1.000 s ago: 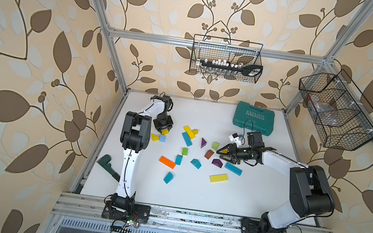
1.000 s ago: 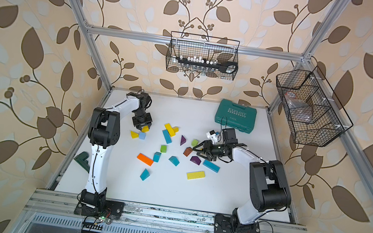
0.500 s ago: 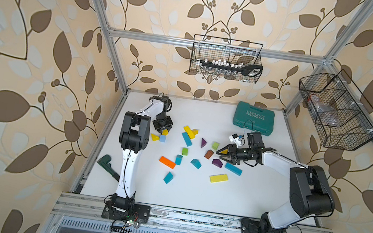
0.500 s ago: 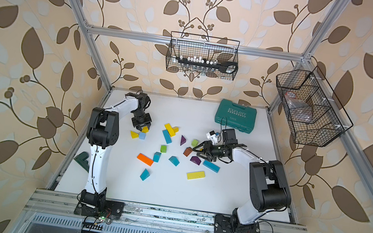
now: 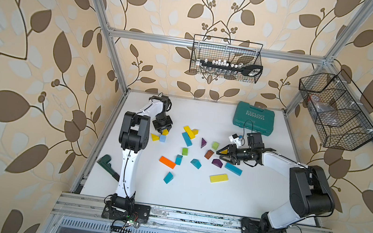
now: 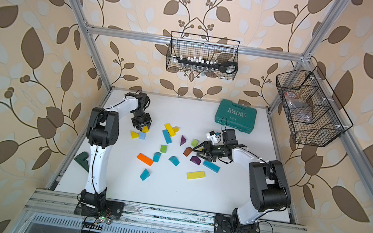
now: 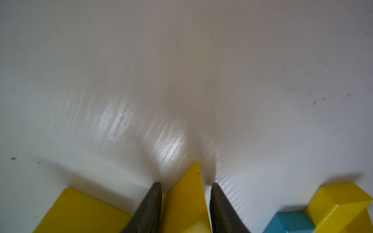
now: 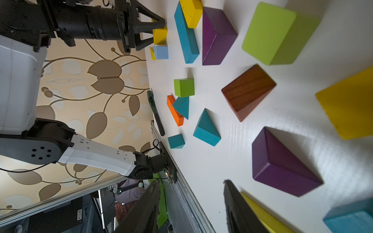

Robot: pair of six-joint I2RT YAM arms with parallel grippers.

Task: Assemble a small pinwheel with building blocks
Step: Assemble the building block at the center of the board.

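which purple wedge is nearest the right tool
The purple wedge between the brown wedge and teal bar, beside the right tool; the other purple wedge lies farther off.

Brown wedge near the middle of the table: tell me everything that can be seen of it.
The brown wedge is a small solid block with a dark reddish-brown finish that looks like wood grain, streaks running across its broad face. It lies on the white table with that broad face turned up and a lighter side face showing in the right wrist view. In both top views it sits apart from the green cube and the purple wedge. Only the table touches it.
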